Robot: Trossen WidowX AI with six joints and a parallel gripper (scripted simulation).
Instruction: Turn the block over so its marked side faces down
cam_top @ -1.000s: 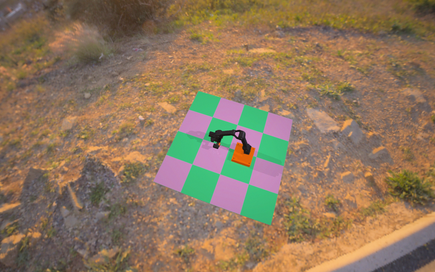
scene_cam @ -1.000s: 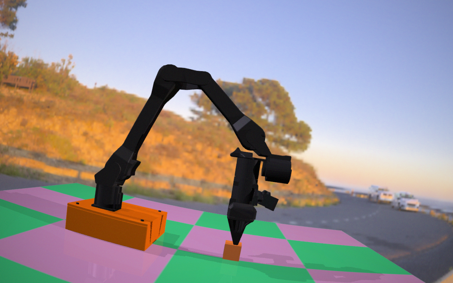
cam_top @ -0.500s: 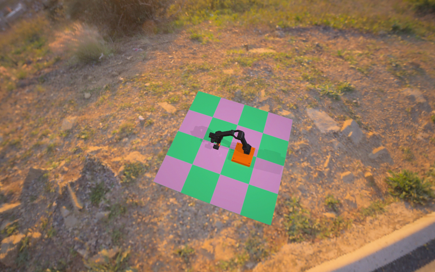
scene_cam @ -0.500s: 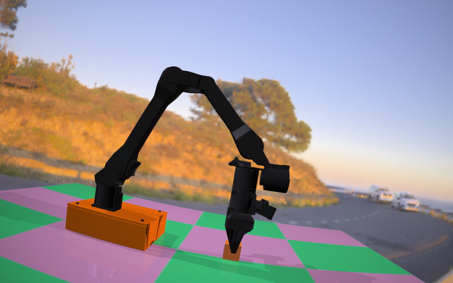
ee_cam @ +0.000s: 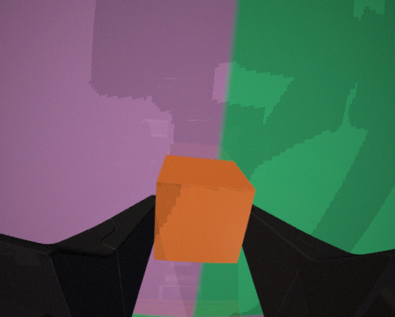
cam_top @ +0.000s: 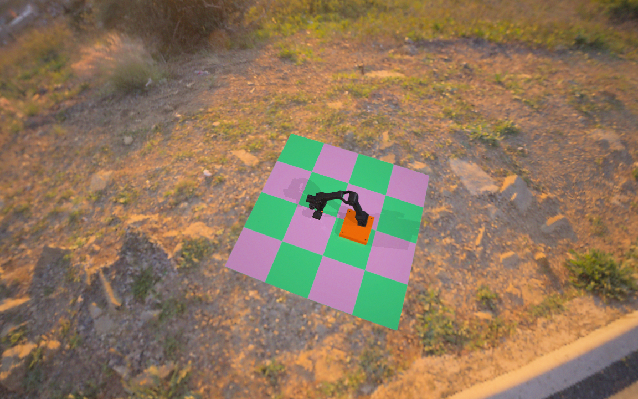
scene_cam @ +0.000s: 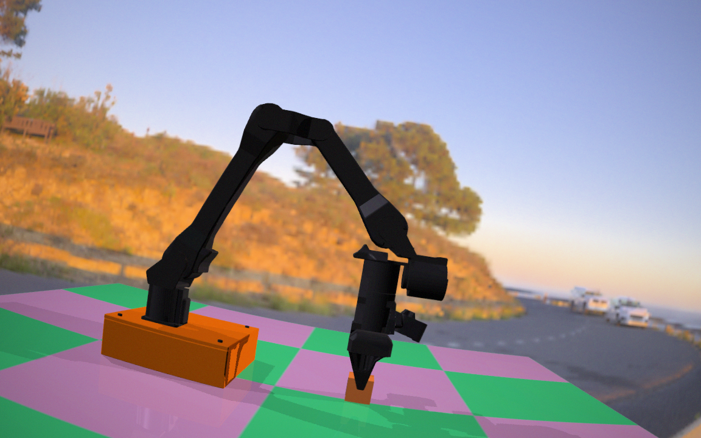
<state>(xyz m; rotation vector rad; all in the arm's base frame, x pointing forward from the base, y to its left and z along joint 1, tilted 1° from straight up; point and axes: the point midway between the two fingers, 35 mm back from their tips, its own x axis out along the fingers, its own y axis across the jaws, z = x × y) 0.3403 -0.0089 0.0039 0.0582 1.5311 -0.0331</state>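
Note:
The block (scene_cam: pixel 358 397) (ee_cam: pixel 201 224) is a small plain orange block standing upright on the green and pink checkered table (cam_top: pixel 291 267) (scene_cam: pixel 320 375) (ee_cam: pixel 39 88). No mark shows on the faces in view; its underside and the sides against the fingers are hidden. My gripper (scene_cam: pixel 361 387) (ee_cam: pixel 199 207) points down over the block, with one black finger against its left side and one against its right side in the wrist view. It is shut on the block, whose bottom still meets the table in the exterior view.
The arm's orange base box (cam_top: pixel 356 230) (scene_cam: pixel 162 354) stands on the table, left of the block in the exterior view and right of the gripper in the top view. Shadows of the arm lie across the squares.

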